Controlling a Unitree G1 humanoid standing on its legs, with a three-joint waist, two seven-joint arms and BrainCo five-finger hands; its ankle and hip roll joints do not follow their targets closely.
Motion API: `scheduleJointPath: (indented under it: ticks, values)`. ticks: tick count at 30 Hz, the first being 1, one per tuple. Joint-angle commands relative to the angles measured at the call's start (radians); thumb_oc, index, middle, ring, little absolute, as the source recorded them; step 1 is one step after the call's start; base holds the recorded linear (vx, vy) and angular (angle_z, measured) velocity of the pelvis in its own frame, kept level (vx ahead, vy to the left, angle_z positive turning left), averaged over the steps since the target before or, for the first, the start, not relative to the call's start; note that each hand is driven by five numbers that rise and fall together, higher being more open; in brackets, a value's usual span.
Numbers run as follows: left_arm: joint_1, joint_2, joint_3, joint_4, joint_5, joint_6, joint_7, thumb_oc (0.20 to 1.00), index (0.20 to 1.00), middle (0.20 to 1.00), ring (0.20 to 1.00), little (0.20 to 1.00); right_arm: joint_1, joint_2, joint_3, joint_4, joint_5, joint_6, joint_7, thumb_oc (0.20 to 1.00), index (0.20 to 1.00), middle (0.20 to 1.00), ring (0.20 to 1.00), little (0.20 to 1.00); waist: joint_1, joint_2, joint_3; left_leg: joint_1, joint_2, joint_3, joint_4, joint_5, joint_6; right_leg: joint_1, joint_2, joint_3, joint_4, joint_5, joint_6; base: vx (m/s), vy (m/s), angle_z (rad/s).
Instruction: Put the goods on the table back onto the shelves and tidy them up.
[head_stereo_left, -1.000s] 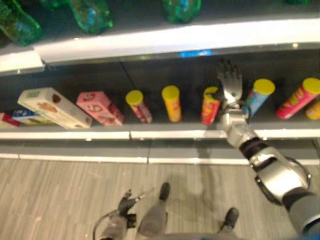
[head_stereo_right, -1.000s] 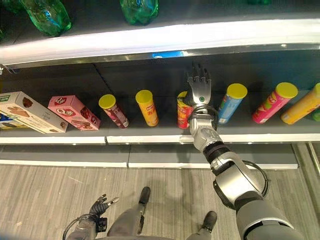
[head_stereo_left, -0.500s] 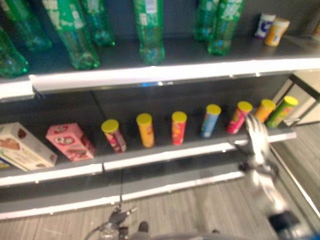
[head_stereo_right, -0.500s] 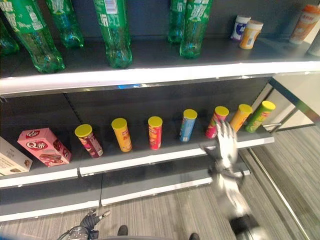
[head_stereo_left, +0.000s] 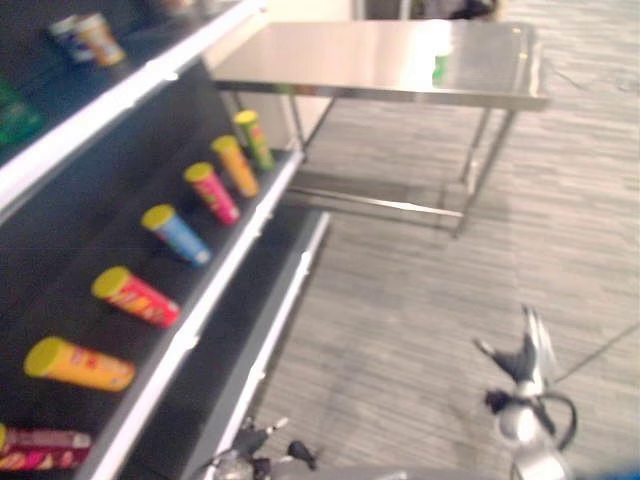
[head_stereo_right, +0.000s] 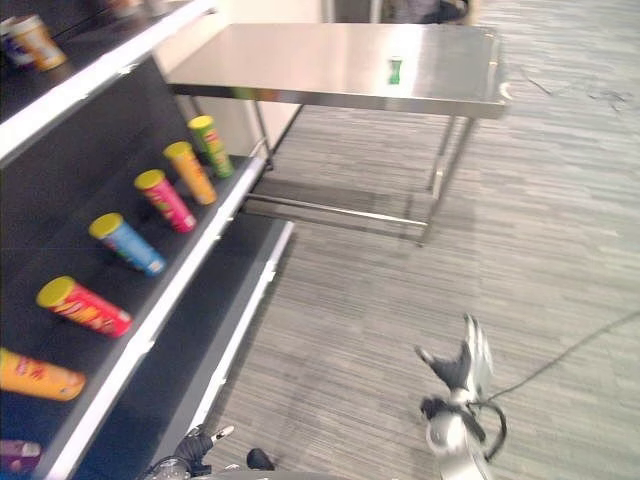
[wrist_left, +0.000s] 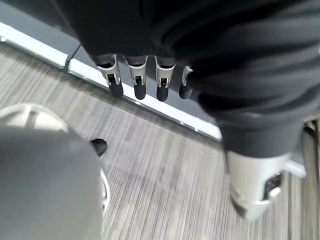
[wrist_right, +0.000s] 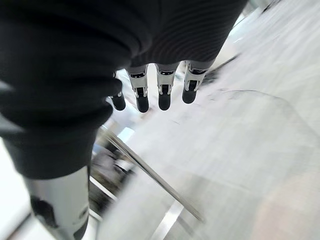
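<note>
So the goods left to shelve: one small green item (head_stereo_right: 395, 69) standing on the steel table (head_stereo_right: 300, 70), far side of the scene, toward the table's right end. It's too small to tell what it actually is.

Neither hand has anything to do with it. The right hand (head_stereo_right: 463, 365) is down at the near right, hanging over the grey striped floor (head_stereo_right: 380, 290), fingers straight and spread apart, thumb out to the side, holding nothing and touching nothing. Its own wrist view agrees: fingers (wrist_right: 164, 92) in a relaxed row with open air past them. The left hand (head_stereo_right: 198, 443) is at the near edge by the bottom of the shelf unit, and its fingers (wrist_left: 139, 82) are relaxed and straight too, empty, just floor and the white shelf edge past them.

On the left the dark shelf (head_stereo_right: 175, 275) runs off toward the table with a row of yellow-lidded snack tubes (head_stereo_right: 165, 198), all spaced apart: orange, red, blue, pink, orange, green, from near to far. The upper shelf has a couple of small tubs (head_stereo_right: 37, 40) at the far left.
</note>
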Motion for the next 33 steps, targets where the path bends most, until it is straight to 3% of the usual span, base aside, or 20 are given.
scheduleJointPath:
  ticks: [1,2,3,6,7,8,9,10,12,13,14,16,19,20,25,27,29,30,31,33]
  values:
    - [0.018,0.047,0.008,-0.01,0.001,-0.004,0.025,1.0,1.0,1.0,1.0,1.0,-0.006,-0.017,-0.007,-0.105,0.013,-0.073,0.056,1.0,1.0,1.0,1.0,1.0,0.019,-0.065,-0.049,0.032,0.029,0.055,-0.092,0.056,-0.115,-0.084,-0.039,0.081,0.051,0.019,-0.04,0.0,-0.325,-0.55]
    - [0.018,0.046,0.009,-0.01,0.002,-0.003,0.025,1.0,1.0,1.0,1.0,1.0,-0.003,-0.017,-0.007,-0.11,0.013,-0.071,0.058,1.0,1.0,1.0,1.0,1.0,0.021,-0.062,-0.048,0.033,0.038,0.056,-0.09,0.059,-0.119,-0.085,-0.032,0.083,0.055,0.01,-0.046,0.0,-0.6,-0.34]
    - [0.016,0.046,0.022,-0.006,0.006,-0.01,0.045,1.0,1.0,1.0,1.0,1.0,0.022,-0.042,0.008,-0.147,0.012,-0.099,0.09,1.0,1.0,1.0,1.0,1.0,0.013,-0.058,-0.036,0.046,0.095,0.056,-0.092,0.121,-0.155,-0.088,0.032,0.111,0.04,-0.074,-0.076,0.0,-0.344,-0.14]
    - [0.023,0.041,0.027,-0.011,-0.005,-0.015,0.056,1.0,1.0,1.0,1.0,1.0,0.044,-0.059,0.009,-0.18,0.016,-0.113,0.101,1.0,1.0,1.0,1.0,1.0,0.009,-0.047,-0.028,0.067,0.138,0.056,-0.103,0.176,-0.189,-0.089,0.088,0.135,0.034,-0.105,-0.1,-0.01,-0.394,-0.34]
    - [0.025,0.029,0.04,-0.01,-0.053,-0.018,0.064,1.0,1.0,1.0,1.0,1.0,0.037,-0.079,0.017,-0.203,0.044,-0.137,0.112,1.0,1.0,1.0,1.0,1.0,0.002,-0.042,-0.009,0.074,0.165,0.007,-0.122,0.246,-0.204,-0.108,0.141,0.172,0.034,-0.141,-0.121,-0.03,-0.487,-0.28]
    - [0.016,0.009,0.069,0.0,-0.137,-0.031,0.088,1.0,1.0,1.0,1.0,1.0,0.01,-0.106,0.032,-0.208,0.096,-0.166,0.137,1.0,1.0,1.0,1.0,1.0,0.032,-0.051,0.011,0.038,0.135,-0.203,-0.162,0.279,-0.188,-0.125,0.175,0.226,0.025,-0.147,-0.132,-0.04,-0.454,-0.38]
    - [0.015,0.008,0.069,0.001,-0.138,-0.032,0.088,1.0,1.0,1.0,1.0,1.0,0.008,-0.107,0.032,-0.207,0.097,-0.167,0.138,1.0,1.0,1.0,1.0,1.0,0.029,-0.05,0.01,0.034,0.135,-0.207,-0.161,0.279,-0.186,-0.125,0.176,0.223,0.024,-0.146,-0.132,0.02,-0.284,-0.81]
    - [0.012,-0.005,0.084,0.002,-0.179,-0.038,0.093,1.0,1.0,1.0,1.0,1.0,-0.015,-0.112,0.042,-0.21,0.119,-0.176,0.145,1.0,1.0,1.0,1.0,1.0,0.048,-0.061,0.022,0.001,0.097,-0.354,-0.155,0.249,-0.16,-0.133,0.181,0.264,0.023,-0.145,-0.135,-0.03,-0.168,-1.04]
    - [0.029,-0.017,0.113,-0.018,-0.268,-0.064,0.094,1.0,1.0,1.0,1.0,1.0,-0.071,-0.131,0.08,-0.196,0.157,-0.207,0.184,1.0,1.0,1.0,1.0,1.0,0.096,-0.087,0.035,-0.036,-0.018,-0.589,-0.118,0.132,-0.1,-0.162,0.191,0.35,0.002,-0.106,-0.139,-0.01,-0.241,-1.25]
    - [0.029,-0.017,0.113,-0.018,-0.268,-0.064,0.094,1.0,1.0,1.0,1.0,1.0,-0.071,-0.131,0.08,-0.195,0.157,-0.207,0.184,1.0,1.0,1.0,1.0,1.0,0.095,-0.087,0.034,-0.038,-0.018,-0.589,-0.117,0.131,-0.1,-0.163,0.191,0.349,0.001,-0.106,-0.139,0.13,-0.302,-1.44]
    - [0.033,-0.005,0.13,-0.055,-0.31,-0.078,0.067,1.0,1.0,1.0,1.0,1.0,-0.111,-0.154,0.106,-0.183,0.185,-0.234,0.235,1.0,1.0,1.0,1.0,1.0,0.132,-0.097,0.033,-0.034,-0.109,-0.68,-0.119,0.039,-0.079,-0.154,0.204,0.382,-0.009,-0.111,-0.146,0.17,-0.236,-1.37]
    - [0.015,0.008,0.141,-0.027,-0.323,-0.062,0.041,1.0,1.0,1.0,1.0,1.0,-0.156,-0.172,0.12,-0.164,0.185,-0.23,0.253,1.0,1.0,1.0,1.0,1.0,0.143,-0.093,0.016,-0.038,-0.165,-0.656,-0.142,0.039,-0.066,-0.138,0.217,0.362,-0.013,-0.124,-0.156,0.22,-0.179,-0.53]
    - [0.012,0.006,0.143,-0.035,-0.317,-0.057,0.029,1.0,1.0,1.0,1.0,1.0,-0.201,-0.192,0.127,-0.17,0.221,-0.239,0.286,1.0,1.0,1.0,1.0,1.0,0.165,-0.092,0.004,-0.087,-0.213,-0.65,-0.193,0.075,-0.074,-0.107,0.234,0.35,-0.026,-0.154,-0.158,0.25,-0.06,0.64]
    - [0.018,-0.003,0.154,-0.053,-0.361,-0.058,0.026,1.0,1.0,1.0,1.0,1.0,-0.226,-0.183,0.132,-0.154,0.259,-0.237,0.284,1.0,1.0,1.0,1.0,1.0,0.191,-0.091,0.015,-0.153,-0.214,-0.669,-0.205,0.117,-0.094,-0.077,0.245,0.364,-0.022,-0.177,-0.156,0.25,-0.033,0.05]
    - [0.013,-0.002,0.189,-0.05,-0.445,-0.067,0.031,1.0,1.0,1.0,1.0,1.0,-0.257,-0.148,0.15,-0.135,0.352,-0.25,0.324,1.0,1.0,1.0,1.0,1.0,0.24,-0.1,0.031,-0.256,-0.203,-0.694,-0.24,0.123,-0.115,0.009,0.246,0.412,-0.009,-0.227,-0.149,0.36,0.045,-0.24]
    - [0.012,0.001,0.19,-0.049,-0.449,-0.068,0.029,1.0,1.0,1.0,1.0,1.0,-0.284,-0.15,0.158,-0.121,0.396,-0.259,0.342,1.0,1.0,1.0,1.0,1.0,0.257,-0.101,0.024,-0.286,-0.188,-0.686,-0.24,0.121,-0.12,0.055,0.236,0.432,-0.017,-0.241,-0.135,0.54,0.257,-0.49]
    - [0.022,0.019,0.183,-0.057,-0.446,-0.075,0.036,1.0,1.0,1.0,1.0,1.0,-0.312,-0.144,0.148,-0.096,0.42,-0.261,0.328,1.0,1.0,1.0,1.0,1.0,0.296,-0.125,0.02,-0.356,-0.149,-0.643,-0.226,0.148,-0.127,0.14,0.192,0.462,-0.013,-0.256,-0.109,0.89,0.547,-0.37]
    - [0.035,0.029,0.203,-0.041,-0.463,-0.068,0.032,1.0,1.0,1.0,1.0,1.0,-0.316,-0.113,0.142,-0.1,0.418,-0.254,0.325,1.0,1.0,1.0,1.0,1.0,0.308,-0.133,0.007,-0.335,-0.149,-0.631,-0.15,0.166,-0.102,0.15,0.16,0.487,0.04,-0.222,-0.09,0.64,0.435,-0.68]
    - [0.035,0.029,0.202,-0.041,-0.463,-0.068,0.032,1.0,1.0,1.0,1.0,1.0,-0.316,-0.113,0.142,-0.1,0.418,-0.254,0.325,1.0,1.0,1.0,1.0,1.0,0.31,-0.131,0.005,-0.338,-0.147,-0.631,-0.148,0.166,-0.102,0.148,0.162,0.489,0.039,-0.22,-0.09,0.58,0.444,-0.69]
    - [0.036,0.045,0.232,-0.007,-0.467,-0.053,0.032,1.0,1.0,1.0,1.0,1.0,-0.298,-0.089,0.138,-0.097,0.393,-0.237,0.328,1.0,1.0,1.0,1.0,1.0,0.316,-0.169,-0.013,-0.357,-0.186,-0.618,-0.01,0.147,-0.074,0.124,0.091,0.479,0.179,-0.037,-0.057,0.49,0.411,-0.47]
